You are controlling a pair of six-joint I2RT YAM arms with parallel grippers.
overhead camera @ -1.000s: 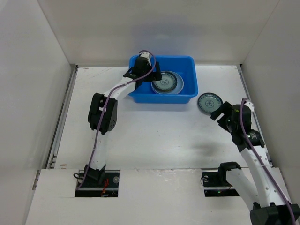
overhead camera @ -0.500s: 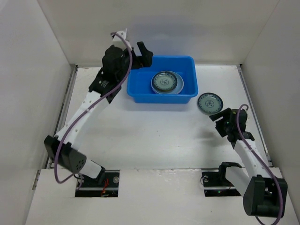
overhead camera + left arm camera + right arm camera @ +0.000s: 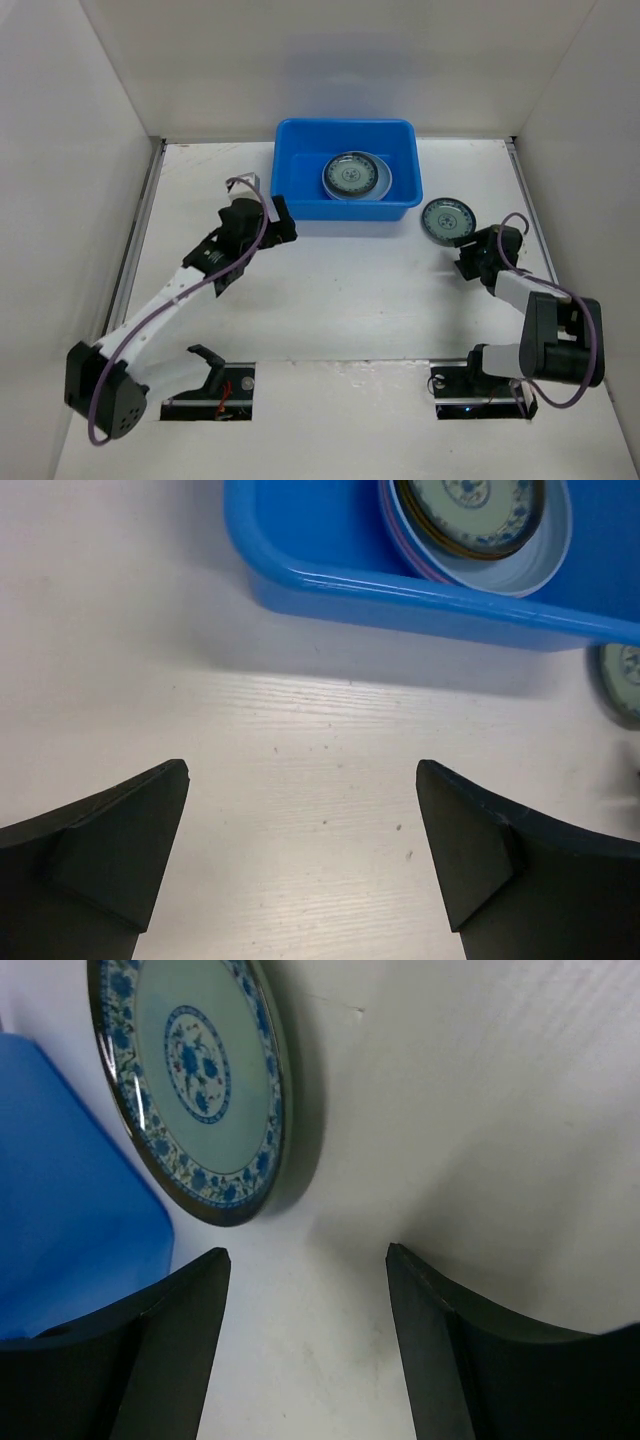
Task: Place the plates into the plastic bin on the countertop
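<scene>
- The white countertop (image 3: pixel 350 290) fills the overhead view, with white walls around it.
- The plastic bin (image 3: pixel 340 210), bright blue and rectangular, sits at the upper centre of that view, against the back wall.
- A stack of plates (image 3: pixel 354 176) rests inside the bin, right of its middle. A small patterned plate lies on top of larger plain ones (light blue and a sliver of pink show at the edge).
- One teal patterned plate (image 3: pixel 447 220) lies flat on the countertop just beside the bin's lower right corner. It is outside the bin, and by the look of it the last one left to place.
- The right gripper (image 3: pixel 468 260) hovers near this plate, just below and to the right of it in the overhead view. Its fingers are spread wide and hold nothing. In the right wrist view the plate fills the upper left, ahead of the finger gap and offset to the left, so its rim is not yet between the fingers. Being round, it has no long axis to line up with.
- The left gripper (image 3: pixel 275 222) is also spread and empty, over bare countertop near the bin's lower left corner. It is well apart from the loose plate, so the right arm is clearly nearer.
</scene>
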